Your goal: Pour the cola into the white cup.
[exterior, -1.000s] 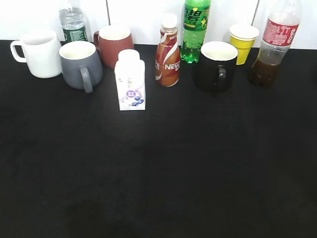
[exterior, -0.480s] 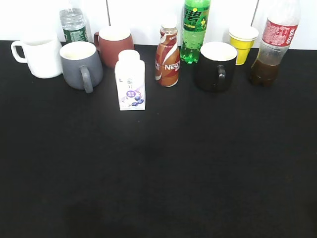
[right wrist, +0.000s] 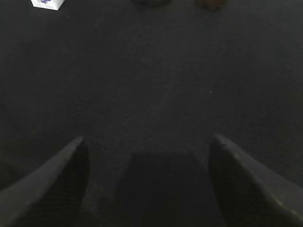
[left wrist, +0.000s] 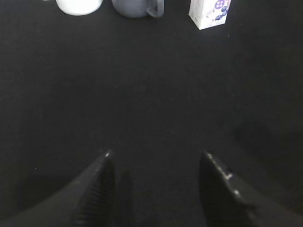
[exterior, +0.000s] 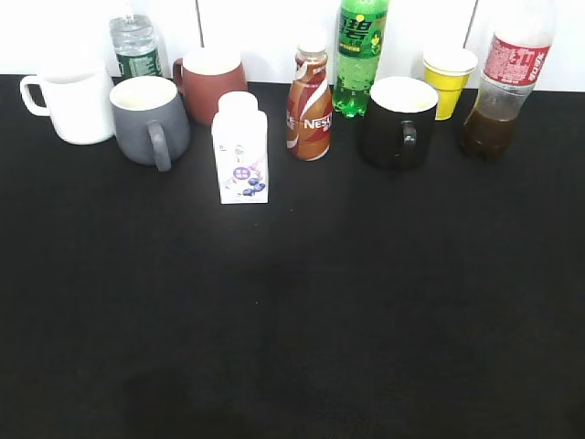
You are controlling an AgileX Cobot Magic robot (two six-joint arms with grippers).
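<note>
The cola bottle, clear with dark liquid and a red label, stands at the back right of the black table. The white cup stands at the back left, handle to the left; its base shows at the top of the left wrist view. Neither gripper shows in the exterior view. My left gripper is open and empty, high over bare black table. My right gripper is open and empty over bare table; the cola's base just shows at the top edge of its view.
Along the back row stand a water bottle, grey mug, brown mug, white carton, Nescafe bottle, green soda bottle, black mug and yellow paper cup.
The whole exterior picture shifted slightly between one second ago and half a second ago. Nothing on the table has moved since.
</note>
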